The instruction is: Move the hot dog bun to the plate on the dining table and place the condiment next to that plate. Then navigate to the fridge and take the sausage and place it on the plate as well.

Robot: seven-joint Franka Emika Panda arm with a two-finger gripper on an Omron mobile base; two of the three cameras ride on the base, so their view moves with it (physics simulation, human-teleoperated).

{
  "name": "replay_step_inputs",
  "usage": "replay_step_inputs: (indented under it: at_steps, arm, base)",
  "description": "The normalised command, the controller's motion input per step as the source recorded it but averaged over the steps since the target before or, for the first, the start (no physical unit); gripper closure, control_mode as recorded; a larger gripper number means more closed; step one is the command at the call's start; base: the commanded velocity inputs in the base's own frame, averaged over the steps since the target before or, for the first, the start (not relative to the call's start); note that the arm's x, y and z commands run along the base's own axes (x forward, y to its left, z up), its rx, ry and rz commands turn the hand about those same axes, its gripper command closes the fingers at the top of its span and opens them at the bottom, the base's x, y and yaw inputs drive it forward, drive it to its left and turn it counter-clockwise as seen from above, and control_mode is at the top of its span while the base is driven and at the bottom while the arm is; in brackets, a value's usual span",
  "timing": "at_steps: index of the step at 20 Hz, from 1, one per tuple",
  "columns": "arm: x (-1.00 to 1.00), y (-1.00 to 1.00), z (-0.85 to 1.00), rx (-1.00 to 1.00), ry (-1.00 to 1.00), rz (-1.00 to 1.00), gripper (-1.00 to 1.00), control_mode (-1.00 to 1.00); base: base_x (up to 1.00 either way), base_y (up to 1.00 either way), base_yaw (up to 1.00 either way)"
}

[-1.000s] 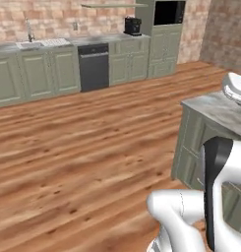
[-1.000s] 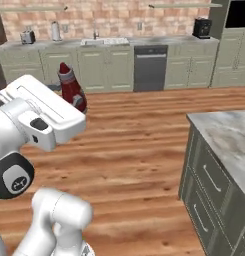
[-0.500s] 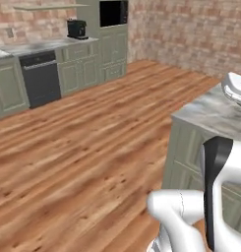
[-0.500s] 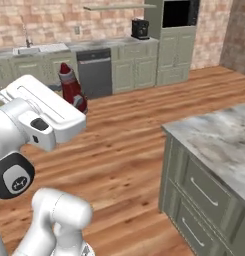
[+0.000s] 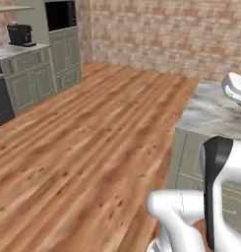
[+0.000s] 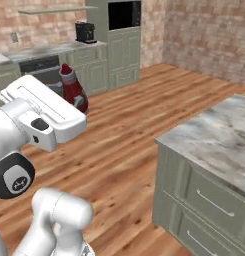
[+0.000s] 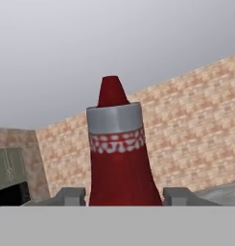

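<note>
Carrying the small red ketchup-like condiment bottle with its pale grey collar (image 7: 116, 158), you are in the transport step, with the dining table and its plate yet to be reached.

From the left base camera you get a wood-plank floor (image 5: 87, 142), a brick wall (image 5: 166, 34), green cabinets with a black coffee machine (image 5: 19, 34) on them, and a veined marble counter (image 5: 215, 110) on green drawers at the right.

From the right base camera the bottle (image 6: 73, 89) stands upright just past the white hand, above the floor, well apart from the marble counter (image 6: 219, 140).

From the hand camera the two-finger gripper (image 7: 123, 194) is clamped on the bottle's lower body, a grey finger (image 7: 71, 196) pressed against each side.

Your next move, as a judgement: keep driving until the dining table comes up, holding the bottle upright, then set it down beside the plate
</note>
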Motion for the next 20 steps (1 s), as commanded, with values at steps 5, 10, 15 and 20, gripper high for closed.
replay_step_inputs:
  at_steps: [5, 10, 15, 20]
  arm:
    - [0.0, 0.0, 0.0, 0.0, 0.0, 0.0, 1.0, 1.0]
    - [0.0, 0.0, 0.0, 0.0, 0.0, 0.0, 1.0, 1.0]
    - [0.0, 0.0, 0.0, 0.0, 0.0, 0.0, 1.0, 1.0]
    - [0.0, 0.0, 0.0, 0.0, 0.0, 0.0, 1.0, 1.0]
  base:
    - [0.88, 0.84, -0.47]
    - [0.84, 0.86, -0.46]
    - [0.87, 0.87, -0.46]
    - [0.91, 0.87, -0.45]
